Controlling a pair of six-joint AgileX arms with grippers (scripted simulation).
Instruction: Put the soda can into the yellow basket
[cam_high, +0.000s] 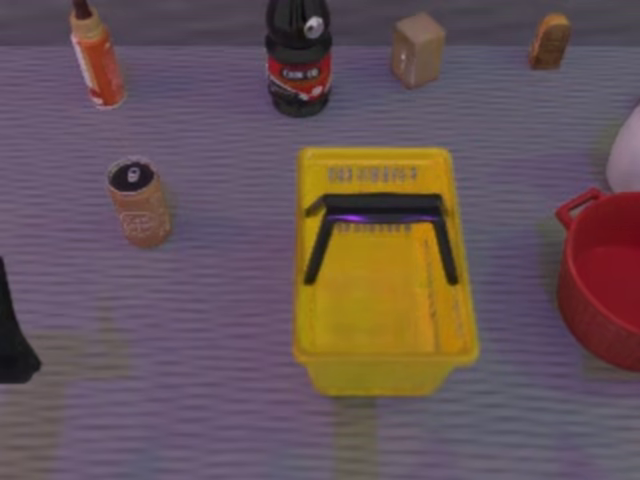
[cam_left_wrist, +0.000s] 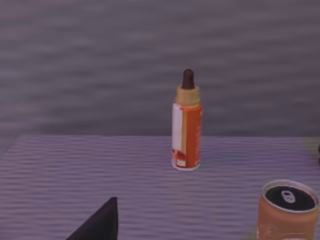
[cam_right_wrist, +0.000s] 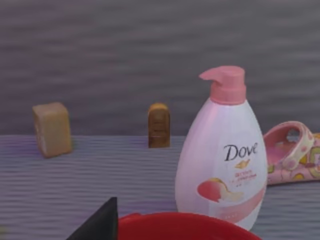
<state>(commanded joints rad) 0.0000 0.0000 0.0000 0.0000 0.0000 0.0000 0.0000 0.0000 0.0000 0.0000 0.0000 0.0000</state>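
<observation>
The soda can (cam_high: 138, 203) stands upright on the tabletop (cam_high: 220, 330), left of the yellow basket (cam_high: 384, 355) and well apart from it, untouched. The left arm sits at the left edge, nearer than the can; whether its gripper is released or clenched cannot be told. The right arm is out of the top view. The left gripper should approach level, close around the can's middle, lift clear of the basket's wall, and avoid the raised black handle (cam_high: 380, 205) before releasing.
</observation>
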